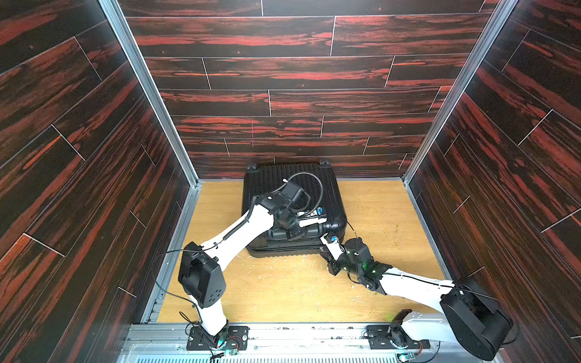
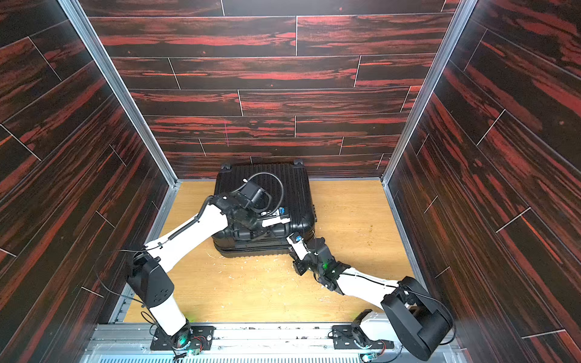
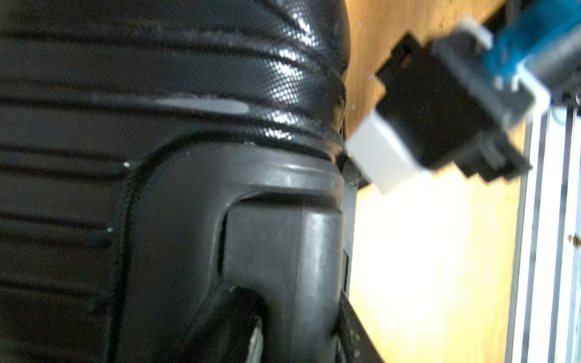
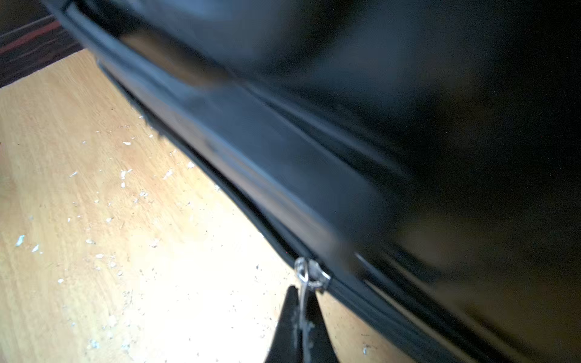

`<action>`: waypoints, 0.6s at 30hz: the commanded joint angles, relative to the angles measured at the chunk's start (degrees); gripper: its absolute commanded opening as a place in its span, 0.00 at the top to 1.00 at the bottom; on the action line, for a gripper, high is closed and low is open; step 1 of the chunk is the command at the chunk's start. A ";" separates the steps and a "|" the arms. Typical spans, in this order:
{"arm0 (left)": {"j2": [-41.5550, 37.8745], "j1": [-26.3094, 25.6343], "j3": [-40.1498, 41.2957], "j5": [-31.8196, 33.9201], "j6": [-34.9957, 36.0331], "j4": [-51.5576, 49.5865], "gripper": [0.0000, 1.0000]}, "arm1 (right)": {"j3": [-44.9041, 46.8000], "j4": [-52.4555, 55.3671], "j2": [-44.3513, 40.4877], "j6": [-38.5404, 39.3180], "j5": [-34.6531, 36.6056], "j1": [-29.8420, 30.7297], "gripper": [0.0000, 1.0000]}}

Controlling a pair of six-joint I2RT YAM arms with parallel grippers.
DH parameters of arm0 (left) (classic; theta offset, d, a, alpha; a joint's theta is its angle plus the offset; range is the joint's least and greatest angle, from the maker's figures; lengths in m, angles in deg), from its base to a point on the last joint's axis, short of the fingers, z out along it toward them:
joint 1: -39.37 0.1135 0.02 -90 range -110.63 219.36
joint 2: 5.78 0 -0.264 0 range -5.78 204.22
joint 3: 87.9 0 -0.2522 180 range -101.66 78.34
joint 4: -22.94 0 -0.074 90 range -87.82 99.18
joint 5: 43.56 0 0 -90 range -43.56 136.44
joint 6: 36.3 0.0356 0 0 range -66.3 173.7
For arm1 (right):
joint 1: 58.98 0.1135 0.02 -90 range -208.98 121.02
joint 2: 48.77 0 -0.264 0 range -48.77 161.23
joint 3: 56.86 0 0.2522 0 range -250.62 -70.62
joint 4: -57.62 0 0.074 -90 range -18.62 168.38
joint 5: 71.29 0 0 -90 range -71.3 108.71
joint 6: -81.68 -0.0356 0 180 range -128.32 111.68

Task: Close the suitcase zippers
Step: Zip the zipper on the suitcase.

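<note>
The black ribbed suitcase [image 1: 327, 195] [image 2: 298, 195] lies flat on the wooden table, its wheels toward the back wall. My left gripper [image 1: 295, 234] [image 2: 257, 234] reaches over the lid to the front edge. In the left wrist view this gripper [image 3: 292, 314] has a finger on each side of the suitcase's grey handle [image 3: 283, 245]. My right gripper [image 1: 323, 250] [image 2: 290, 250] sits at the case's front right corner. In the right wrist view it [image 4: 301, 301] is shut on the silver zipper pull [image 4: 309, 273]. The zipper track [image 4: 377, 311] runs along the seam.
Dark wood-pattern walls box in the table [image 1: 283, 289] on three sides, and the case stands close to the back one. White scraps [image 4: 125, 176] litter the wood in front of the case. A metal rail [image 1: 283, 333] carrying both arm bases runs along the front edge.
</note>
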 commanded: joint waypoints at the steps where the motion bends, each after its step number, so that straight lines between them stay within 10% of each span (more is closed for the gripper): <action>1: 1.62 -1.10 -2.56 3.93 -10.95 9.25 0.76 | -0.25 -4.32 -1.88 1.53 -4.68 1.24 1.00; 18: 11.00 -2.12 -12.05 9.65 -24.94 12.11 0.76 | -0.02 -10.56 1.08 4.58 -5.24 4.93 1.00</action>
